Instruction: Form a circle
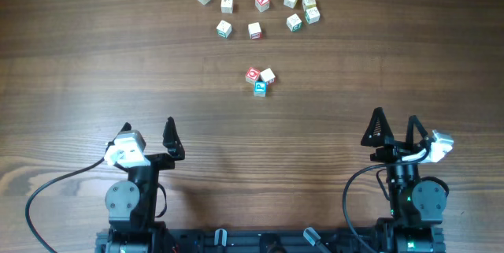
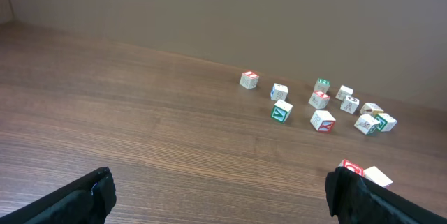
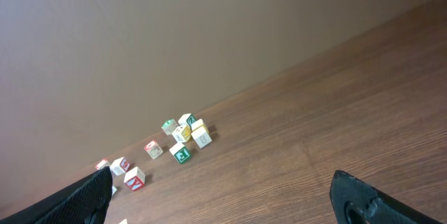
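Observation:
Several small pale wooden letter cubes [image 1: 262,2] lie scattered at the table's far middle, in a loose cluster and not a circle. Three more cubes [image 1: 260,79] touch one another a little nearer. My left gripper [image 1: 148,128] rests open at the near left, far from all the cubes, nothing between its fingers. My right gripper [image 1: 394,117] is open at the near right, also empty. The left wrist view shows the far cubes [image 2: 323,120] ahead and the three near cubes [image 2: 378,176] partly hidden behind the right finger [image 2: 363,197]. The right wrist view shows the cubes [image 3: 182,152] far off to the left.
The brown wooden table [image 1: 94,64] runs wide on both sides of the cubes. A plain wall [image 3: 174,35] stands behind the far edge. A cable [image 1: 47,194] loops at the left arm's base.

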`<action>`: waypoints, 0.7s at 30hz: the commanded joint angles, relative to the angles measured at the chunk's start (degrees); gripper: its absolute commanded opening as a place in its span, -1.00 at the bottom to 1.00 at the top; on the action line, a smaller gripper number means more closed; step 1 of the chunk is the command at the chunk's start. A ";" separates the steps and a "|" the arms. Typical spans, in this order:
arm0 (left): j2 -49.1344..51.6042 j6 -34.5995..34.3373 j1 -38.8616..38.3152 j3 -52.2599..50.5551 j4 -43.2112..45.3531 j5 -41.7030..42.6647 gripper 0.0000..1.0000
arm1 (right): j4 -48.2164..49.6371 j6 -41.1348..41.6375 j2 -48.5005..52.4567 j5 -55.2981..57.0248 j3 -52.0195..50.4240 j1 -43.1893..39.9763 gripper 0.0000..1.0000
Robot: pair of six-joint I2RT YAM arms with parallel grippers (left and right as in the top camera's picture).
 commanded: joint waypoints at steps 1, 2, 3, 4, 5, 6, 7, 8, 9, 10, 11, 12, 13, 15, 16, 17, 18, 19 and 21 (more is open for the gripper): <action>-0.68 1.31 0.52 -0.59 0.07 0.70 1.00 | 0.17 0.17 -0.50 -0.15 -0.07 -0.17 0.99; -0.68 1.31 0.52 -0.59 0.07 0.70 1.00 | 0.17 0.20 -0.50 -0.15 -0.07 -0.17 0.99; -0.68 1.31 0.52 -0.59 0.09 0.70 1.00 | 0.17 0.15 -0.50 -0.15 -0.07 -0.17 0.99; -0.68 1.31 0.52 -0.59 0.07 0.70 1.00 | 0.17 0.17 -0.50 -0.15 -0.07 -0.17 0.99; -0.68 1.31 0.52 -0.59 0.07 0.70 1.00 | 0.17 0.17 -0.50 -0.15 -0.07 -0.17 0.99; -0.68 1.31 0.52 -0.59 0.07 0.70 1.00 | 0.17 0.17 -0.52 -0.15 -0.07 -0.17 0.99; -0.68 1.31 0.52 -0.59 0.07 0.70 1.00 | 0.17 -1.75 -0.57 0.74 -0.07 -0.20 0.99; -0.68 1.31 0.52 -0.59 0.07 0.70 1.00 | -0.04 -6.80 -0.52 -0.81 -0.07 -0.15 1.00; -0.68 1.31 0.52 -0.59 0.07 0.70 1.00 | -0.26 -12.46 -0.55 -3.76 -0.07 0.22 0.99; -0.68 1.31 0.52 -0.59 0.07 0.70 1.00 | -0.26 -15.28 -0.55 -4.48 -0.07 1.16 0.99; -0.68 1.31 0.52 -0.59 0.07 0.70 1.00 | -0.28 -17.97 -0.59 -4.39 -0.07 2.36 1.00; -0.68 1.31 0.52 -0.59 0.07 0.70 1.00 | -0.31 -22.71 -0.59 -4.33 -0.07 3.74 0.99; -0.68 1.31 0.52 -0.59 0.07 0.70 1.00 | -0.33 -26.10 -0.59 -3.72 -0.07 4.66 0.99; -0.68 1.31 0.52 -0.59 0.07 0.70 1.00 | -0.33 -30.71 -0.59 -3.58 -0.07 5.38 0.99; -0.68 1.31 0.52 -0.59 0.09 0.70 1.00 | -0.35 -30.69 -0.59 -3.58 -0.07 5.31 0.99; -0.68 1.31 0.52 -0.59 0.09 0.70 1.00 | -0.33 -30.67 -0.59 -3.58 -0.07 5.31 0.99; -0.68 1.31 0.52 -0.59 0.07 0.70 1.00 | -0.33 -30.53 -0.59 -3.61 -0.07 5.33 0.99; -0.68 1.31 0.52 -0.59 0.09 0.70 1.00 | -0.33 -30.14 -0.59 -3.61 -0.07 5.33 0.99; -0.68 1.31 0.52 -0.59 0.09 0.70 1.00 | -0.17 -29.81 -0.59 -3.58 -0.07 5.33 0.99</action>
